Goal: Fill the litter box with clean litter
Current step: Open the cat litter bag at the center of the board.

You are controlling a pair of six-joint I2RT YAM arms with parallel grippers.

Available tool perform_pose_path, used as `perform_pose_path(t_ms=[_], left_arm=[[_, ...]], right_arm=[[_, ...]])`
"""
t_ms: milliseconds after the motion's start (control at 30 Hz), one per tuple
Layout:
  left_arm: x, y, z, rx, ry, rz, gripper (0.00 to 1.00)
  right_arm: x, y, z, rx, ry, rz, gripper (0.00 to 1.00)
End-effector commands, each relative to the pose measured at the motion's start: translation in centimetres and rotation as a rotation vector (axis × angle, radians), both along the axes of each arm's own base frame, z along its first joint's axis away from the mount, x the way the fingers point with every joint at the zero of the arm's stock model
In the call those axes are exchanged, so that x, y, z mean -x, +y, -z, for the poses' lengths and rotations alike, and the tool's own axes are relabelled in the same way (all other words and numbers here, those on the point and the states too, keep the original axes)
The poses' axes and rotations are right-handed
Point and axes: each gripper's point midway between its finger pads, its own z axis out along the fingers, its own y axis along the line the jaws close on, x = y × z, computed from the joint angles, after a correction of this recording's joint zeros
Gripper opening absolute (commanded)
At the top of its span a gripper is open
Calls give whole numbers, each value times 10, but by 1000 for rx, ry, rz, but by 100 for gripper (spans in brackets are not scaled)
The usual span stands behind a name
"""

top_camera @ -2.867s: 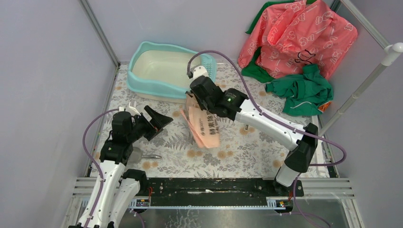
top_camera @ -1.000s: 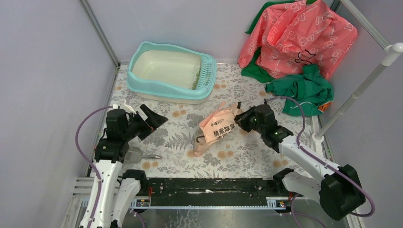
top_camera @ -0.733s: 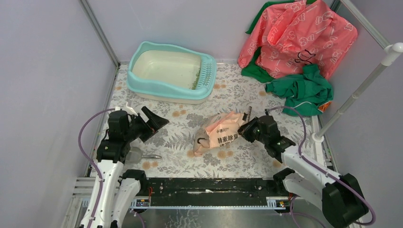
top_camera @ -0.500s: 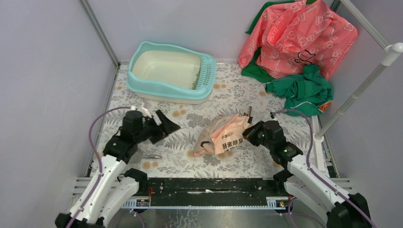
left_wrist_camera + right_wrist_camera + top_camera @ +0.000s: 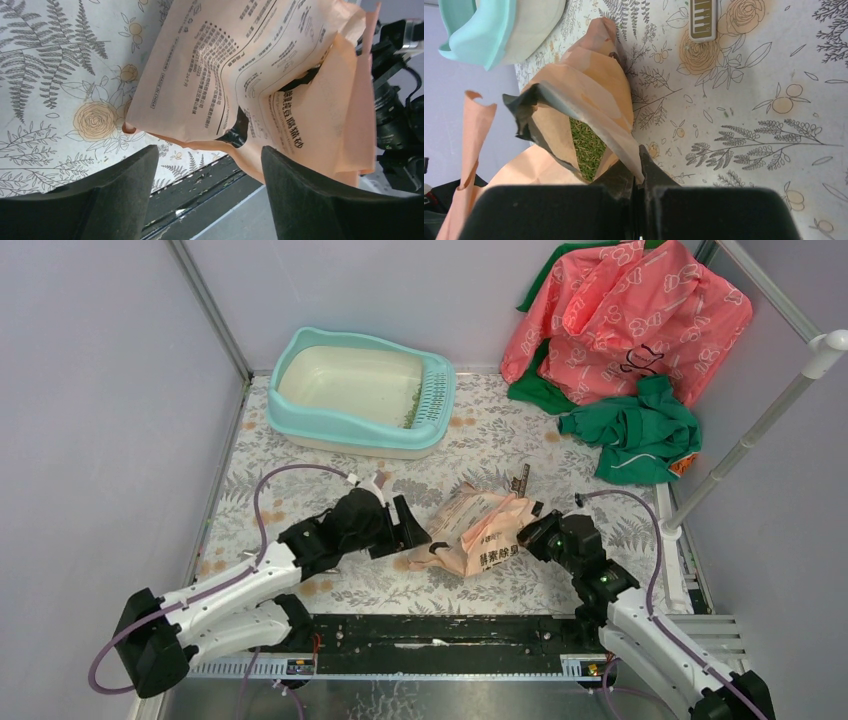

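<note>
Right gripper [image 5: 638, 167] pinches bag [image 5: 200, 65] printed, perhaps, "豆腐猫砂".

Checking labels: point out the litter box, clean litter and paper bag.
litter box [image 5: 433, 392]: top external view, grille end.
clean litter [image 5: 586, 142]: right wrist view, inside bag mouth.
paper bag [image 5: 210, 65]: left wrist view, printed panel.

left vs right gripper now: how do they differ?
Left gripper open, fingers spread wide; right gripper shut, pinching the mouth edge of the paper bag. Left faces the bag's printed side, gripping nothing; right is at the end where green litter shows. Both are low beside the bag.
</note>
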Motion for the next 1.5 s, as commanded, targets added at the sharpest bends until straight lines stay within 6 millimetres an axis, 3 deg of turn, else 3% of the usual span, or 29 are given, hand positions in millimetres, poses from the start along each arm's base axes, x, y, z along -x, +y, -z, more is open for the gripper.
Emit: perform_pose_path(t_ms=[0,167,400,533,767,967,1200,1267,1400,1467], left_arm=[[0,-22,1,51,-33,-20,76],[11,-24,15,37,-9,-14,53],[19,-5,18,27,-10,-47,39],[19,-15,32,22,16,-28,36],[0,-37,69,-29,43,-17,43],[-50,-11,94,-10,60,-113,43],[-111,-10,93,-79,8,-112,43],[-130,-13,92,-86,-7,-110,43],[-169,-26,90,-88,-29,-99,42],[-185,-31,91,-101,-43,-94,42]], right_arm=[[-6,18,-16,-138,-97,-50,0],[-13,27,-20,-207,-130,-74,0],[-26,29,-29,-226,-137,-85,0],[-31,30,-43,-219,-163,-94,0],[-29,25,-55,-187,-174,-94,0],[-22,20,-38,-175,-138,-77,1],[-28,21,-29,-191,-138,-65,9],[-33,23,-31,-174,-149,-73,16],[-45,30,-29,-117,-142,-130,46],[-49,37,-26,-96,-116,-174,54]])
